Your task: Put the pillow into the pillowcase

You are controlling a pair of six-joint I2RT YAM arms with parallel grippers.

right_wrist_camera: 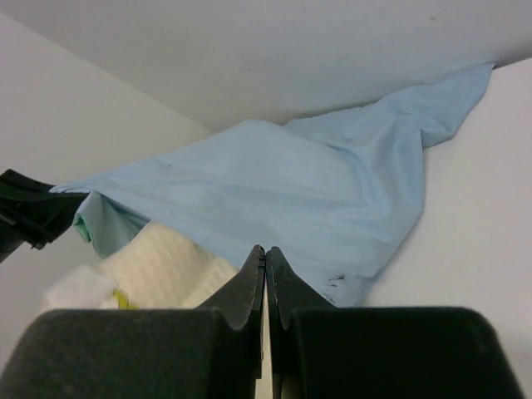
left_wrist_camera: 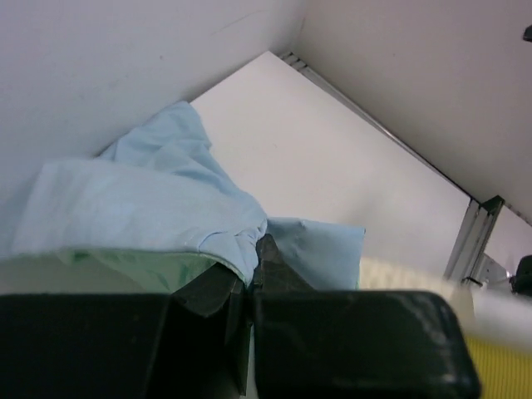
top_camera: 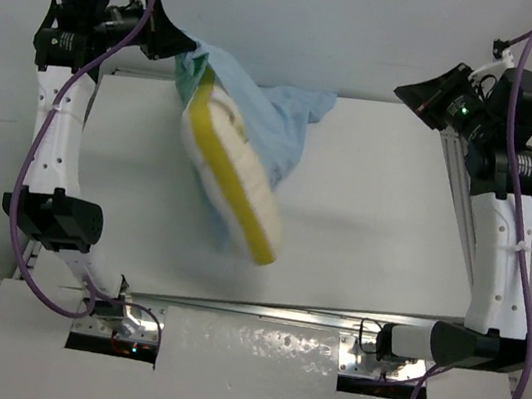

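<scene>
The pillow (top_camera: 235,187) lies tilted over the left-centre of the bench (top_camera: 373,227). Its far end is tucked under the case (top_camera: 278,121), and its yellow-banded near end is bare and low. It leans this way because the case is hoisted by one corner. The left pincer (top_camera: 184,48) is clamped on a bunch of blue cloth at the far left, which props up the covered end. The loose remainder of the case trails right along the far edge. The right pincer (top_camera: 411,93) hovers at the far right, its tips pressed together on nothing and well apart from the cloth. It is probably waiting to take the free side. I cannot tell whether the gripped corner belongs to the mouth or to the closed end. Roughly half the pillow seems uncovered.
</scene>
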